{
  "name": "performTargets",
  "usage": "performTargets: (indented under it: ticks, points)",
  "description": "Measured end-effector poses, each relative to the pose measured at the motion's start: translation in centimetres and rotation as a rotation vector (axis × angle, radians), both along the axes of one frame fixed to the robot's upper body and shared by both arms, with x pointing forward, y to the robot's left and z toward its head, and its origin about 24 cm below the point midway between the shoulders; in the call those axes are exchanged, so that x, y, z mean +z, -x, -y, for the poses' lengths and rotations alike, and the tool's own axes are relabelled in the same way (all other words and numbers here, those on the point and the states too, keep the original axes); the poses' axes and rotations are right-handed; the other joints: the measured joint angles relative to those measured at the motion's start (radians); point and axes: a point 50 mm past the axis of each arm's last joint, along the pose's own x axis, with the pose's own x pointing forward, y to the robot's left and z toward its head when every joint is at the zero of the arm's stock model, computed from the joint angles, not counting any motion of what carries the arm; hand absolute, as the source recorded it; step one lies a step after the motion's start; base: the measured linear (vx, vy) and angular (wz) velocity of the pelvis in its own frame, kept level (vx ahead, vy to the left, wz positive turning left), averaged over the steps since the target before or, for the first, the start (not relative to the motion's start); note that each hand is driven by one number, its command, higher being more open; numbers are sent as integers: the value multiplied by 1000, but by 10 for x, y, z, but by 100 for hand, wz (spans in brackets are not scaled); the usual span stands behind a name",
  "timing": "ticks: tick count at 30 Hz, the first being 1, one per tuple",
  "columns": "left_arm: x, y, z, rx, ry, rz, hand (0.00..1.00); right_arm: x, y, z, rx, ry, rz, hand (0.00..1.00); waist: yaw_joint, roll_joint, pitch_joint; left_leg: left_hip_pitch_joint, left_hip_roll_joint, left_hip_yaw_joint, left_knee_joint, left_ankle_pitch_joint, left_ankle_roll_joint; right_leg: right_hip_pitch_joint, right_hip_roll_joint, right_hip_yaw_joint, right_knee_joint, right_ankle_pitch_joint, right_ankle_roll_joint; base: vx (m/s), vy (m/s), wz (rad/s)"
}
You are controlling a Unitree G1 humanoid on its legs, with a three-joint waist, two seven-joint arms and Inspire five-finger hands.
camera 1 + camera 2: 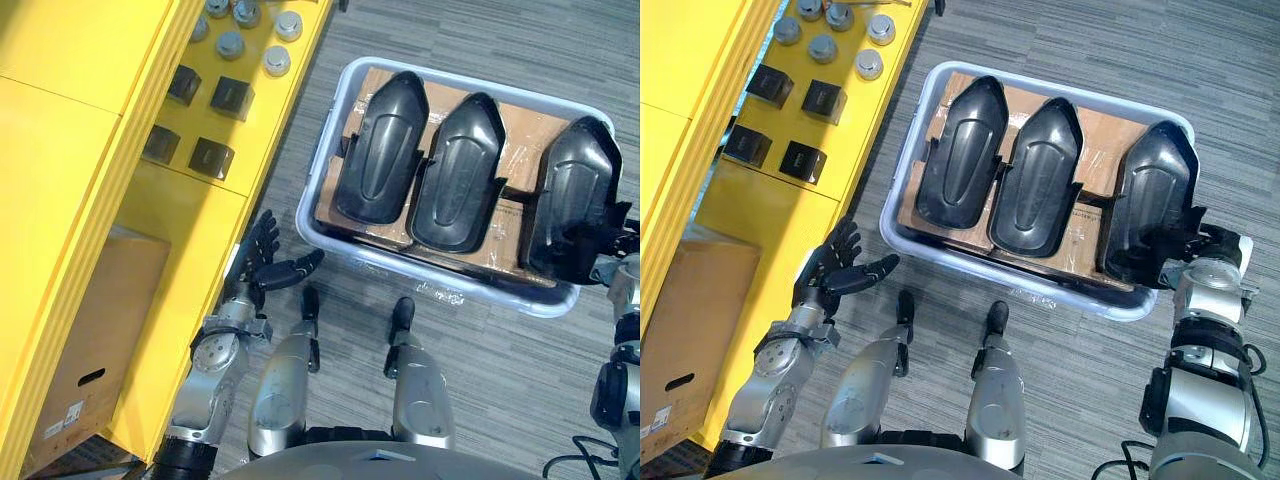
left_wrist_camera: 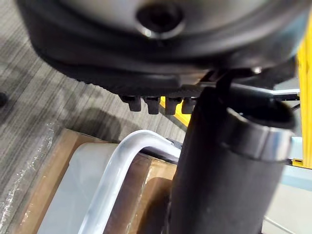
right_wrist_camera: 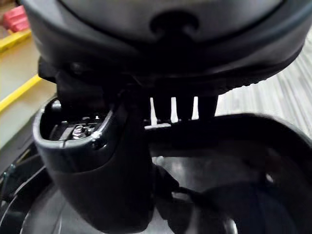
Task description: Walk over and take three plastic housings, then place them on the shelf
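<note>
The right housing [image 1: 575, 195] lay at the right end of the bin [image 1: 430, 272], its rim just inside the bin's right wall. My right hand [image 1: 1205, 250] was on that housing's near right edge, thumb on the inside and fingers over the outside, closing round the rim. The middle housing [image 1: 458, 175] and the left housing [image 1: 380, 150] lay beside it in a row, hollow sides up, with a gap between the middle and right ones, all three resting on cardboard [image 1: 525, 125] that lined the bin. The bin's walls stood close around them, with open air above.

The bin sat on cardboard above the grey carpet floor [image 1: 500, 380], its left wall near the yellow shelf [image 1: 190, 210]. My left hand [image 1: 265, 265] hung open, fingers spread, between the shelf's front and the bin's near left corner, touching neither.

The head views showed black blocks [image 1: 210, 157] and silver caps [image 1: 277, 60] on the shelf. My right wrist view showed the thumb against the housing's inner wall; my left wrist view showed the bin's corner rim.
</note>
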Motion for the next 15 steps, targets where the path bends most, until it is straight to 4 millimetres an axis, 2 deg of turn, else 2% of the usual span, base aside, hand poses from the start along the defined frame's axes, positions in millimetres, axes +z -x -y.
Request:
performTargets:
  ticks: [6, 15]
  points:
    - [-2, 2, -1, 5, -4, -12, 100, 1, -6, -4, 18, 20, -38, 0, 4, 5, -1, 13, -1, -2, -14, 12, 0, 6, -2, -2, 5, 0, 0, -6, 2, 1]
    - [7, 6, -1, 5, 5, 26, 100, -6, 8, 4, -105, 50, -73, 0, -2, 9, -3, 73, 1, 7, -63, 28, -2, 48, 3, 2, -13, 2, 2, 1, 1, -1]
